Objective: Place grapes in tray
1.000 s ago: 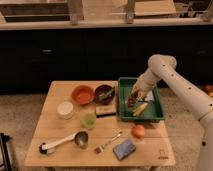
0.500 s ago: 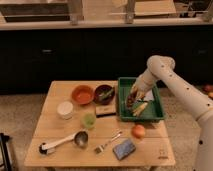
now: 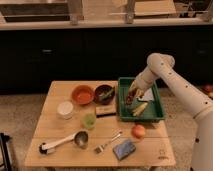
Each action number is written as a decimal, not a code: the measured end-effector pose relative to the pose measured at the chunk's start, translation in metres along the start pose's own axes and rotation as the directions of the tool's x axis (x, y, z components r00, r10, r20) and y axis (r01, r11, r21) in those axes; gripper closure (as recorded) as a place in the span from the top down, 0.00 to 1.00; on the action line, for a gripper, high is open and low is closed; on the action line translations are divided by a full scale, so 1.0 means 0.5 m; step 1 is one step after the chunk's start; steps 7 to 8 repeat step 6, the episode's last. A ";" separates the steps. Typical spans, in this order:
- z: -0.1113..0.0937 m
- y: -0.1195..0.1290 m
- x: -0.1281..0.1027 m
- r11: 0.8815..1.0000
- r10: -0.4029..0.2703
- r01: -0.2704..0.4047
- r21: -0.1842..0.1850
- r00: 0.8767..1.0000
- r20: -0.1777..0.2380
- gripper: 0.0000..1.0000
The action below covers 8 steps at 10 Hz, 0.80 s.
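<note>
Honestly, from my console I had the gripper [image 3: 131, 95] above the tray [image 3: 156, 111], reaching in from the arm [image 3: 176, 87] that came across from the right of the table [image 3: 55, 125]. A dark red-purple lump, the grapes [image 3: 129, 99], sat right at the gripper's tip, low over the tray's left half; I could not tell whether they were merely touched or already resting on the tray floor. The tool stood wide open.

Just below the gripper, in the tray, lay a pale yellow elongated item [image 3: 139, 108], tilted, close to the grapes. A pale patch [image 3: 148, 93] showed just to the gripper's right on the tray floor; I could not say what it was.

Left of the gripper, outside the tray wall, stood the dark round bowl [image 3: 104, 93] with something green in it, and beyond that the orange round bowl [image 3: 82, 94]. A flat tan block [image 3: 104, 110] lay below the dark bowl. Farther left were a white round container [image 3: 65, 109] and a small green cup [image 3: 89, 120].

Toward the near edge, well below the gripper, I saw the orange-red round fruit [image 3: 138, 131], a blue sponge [image 3: 124, 148], a fork [image 3: 107, 142] and a metal ladle with a white handle [image 3: 65, 141].

A small dark mark [image 3: 162, 155] sat at the table's near right corner; I could not read it, and no other writing or brand was legible.
</note>
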 end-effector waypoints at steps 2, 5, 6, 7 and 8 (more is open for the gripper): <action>-0.002 -0.006 -0.003 1.000 -0.018 0.018 0.005 1.000 0.006 0.80; -0.005 -0.020 -0.010 0.999 -0.036 0.036 0.007 0.999 0.003 0.80; -0.009 -0.019 -0.008 0.999 -0.035 0.035 -0.009 0.999 0.000 0.80; -0.009 -0.019 -0.008 0.999 -0.035 0.035 -0.009 0.999 0.000 0.80; -0.009 -0.019 -0.008 0.999 -0.035 0.035 -0.009 0.999 0.000 0.80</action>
